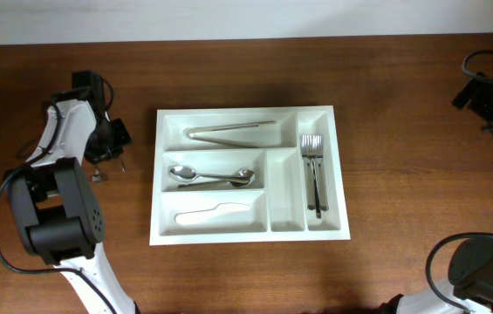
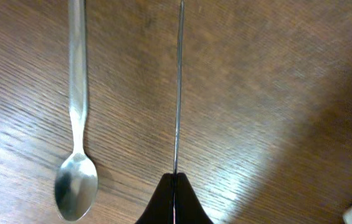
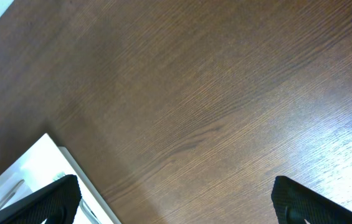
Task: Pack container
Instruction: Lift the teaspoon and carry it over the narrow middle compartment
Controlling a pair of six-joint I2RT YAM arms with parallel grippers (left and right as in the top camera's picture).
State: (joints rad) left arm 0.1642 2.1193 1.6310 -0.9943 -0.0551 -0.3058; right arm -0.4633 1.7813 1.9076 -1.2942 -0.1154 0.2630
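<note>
The white cutlery tray (image 1: 342,174) lies mid-table. It holds metal tongs (image 1: 229,133) in the top long slot, spoons (image 1: 213,177) in the middle slot, a white plastic knife (image 1: 214,213) in the bottom slot and forks (image 1: 313,170) in the right narrow slot. My left gripper (image 2: 174,182) is left of the tray (image 1: 109,148), shut on a thin metal utensil (image 2: 179,93) seen edge-on, low over the wood. A long-handled metal spoon (image 2: 76,124) lies on the table beside it. My right gripper (image 3: 176,199) is open and empty; the tray's corner (image 3: 32,163) shows at its left.
The left arm's black base (image 1: 54,214) stands at the front left. The right arm (image 1: 490,96) with its cables is at the far right back, and its base (image 1: 482,270) is at the front right. The table is dark brown wood.
</note>
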